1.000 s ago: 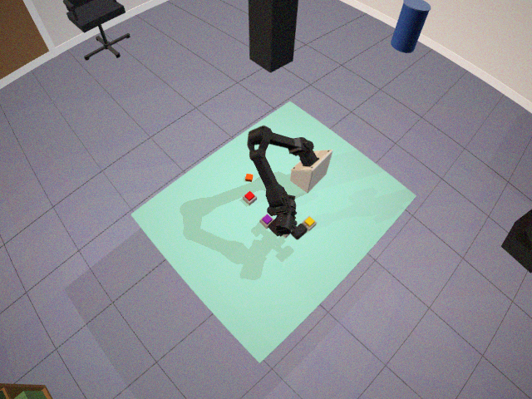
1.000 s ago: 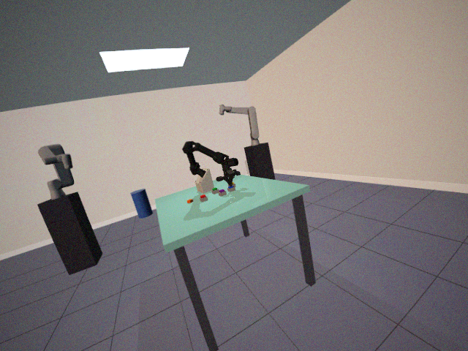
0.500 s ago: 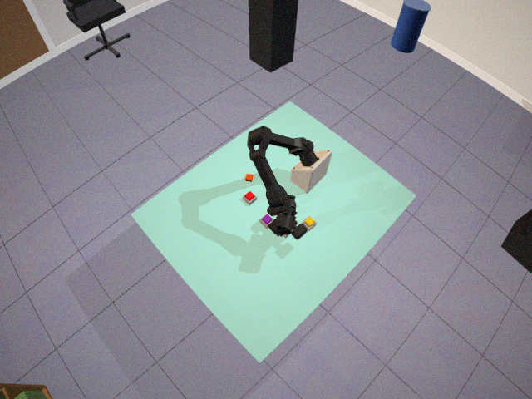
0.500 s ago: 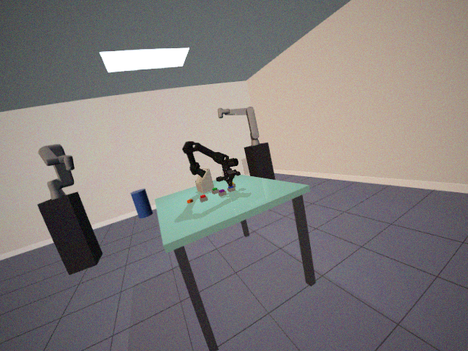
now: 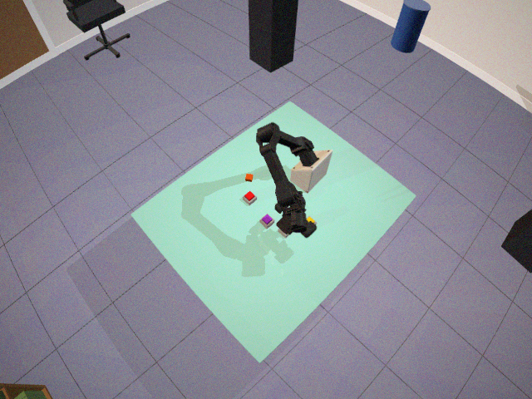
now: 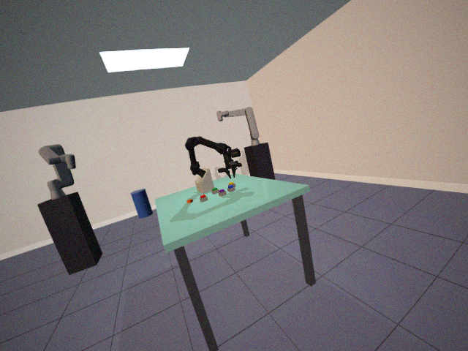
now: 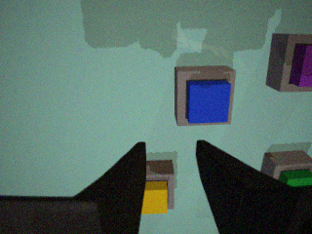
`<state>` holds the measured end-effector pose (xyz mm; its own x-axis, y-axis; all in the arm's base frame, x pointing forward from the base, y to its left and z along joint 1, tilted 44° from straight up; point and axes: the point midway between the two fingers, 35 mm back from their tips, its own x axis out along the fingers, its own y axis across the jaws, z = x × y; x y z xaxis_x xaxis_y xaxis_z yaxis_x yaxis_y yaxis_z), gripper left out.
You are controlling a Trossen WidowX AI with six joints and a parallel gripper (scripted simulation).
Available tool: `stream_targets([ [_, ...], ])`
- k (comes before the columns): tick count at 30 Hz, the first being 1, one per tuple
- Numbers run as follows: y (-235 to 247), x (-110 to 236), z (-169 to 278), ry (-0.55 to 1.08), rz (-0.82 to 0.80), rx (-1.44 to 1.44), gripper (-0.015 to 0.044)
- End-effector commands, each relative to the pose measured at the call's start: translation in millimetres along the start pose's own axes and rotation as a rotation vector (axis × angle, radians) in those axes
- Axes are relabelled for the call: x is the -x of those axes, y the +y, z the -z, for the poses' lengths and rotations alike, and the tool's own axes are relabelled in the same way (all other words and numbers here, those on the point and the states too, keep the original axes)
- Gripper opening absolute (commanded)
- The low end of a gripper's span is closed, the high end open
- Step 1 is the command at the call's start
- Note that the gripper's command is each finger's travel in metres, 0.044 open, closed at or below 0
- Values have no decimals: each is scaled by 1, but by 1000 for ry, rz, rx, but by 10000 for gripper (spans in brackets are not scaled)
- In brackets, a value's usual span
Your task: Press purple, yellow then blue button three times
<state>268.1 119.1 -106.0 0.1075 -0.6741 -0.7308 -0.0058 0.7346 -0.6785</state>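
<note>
The blue button (image 7: pixel 208 100) sits in its tan housing on the pale green tabletop (image 5: pixel 343 201), ahead of our fingers in the wrist view and clear of them; its cap looks raised, not pressed. The purple button (image 7: pixel 303 64) lies to its right at the frame edge, the yellow button (image 7: pixel 155 197) shows between our fingertips lower down, and a green button (image 7: pixel 295 177) peeks out beside the right finger. From above, a red button (image 5: pixel 249 197) and a small orange block (image 5: pixel 248 176) stand well apart toward the arm's base.

Our gripper (image 7: pixel 171 161) hangs above the tabletop with the fingers partly spread and nothing between them.

We judge that we are somewhere in the run of blue presses, though these views alone cannot tell us which one, if any remains. If one does, the next move calls for drawing the fingers together, centring them over the blue cap, then pushing straight down until it bottoms out, keeping off the yellow and green neighbours.
</note>
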Motion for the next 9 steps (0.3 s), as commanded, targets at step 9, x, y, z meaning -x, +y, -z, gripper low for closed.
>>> stream_targets([
  [9,49,35,28,-3,6,14,400],
])
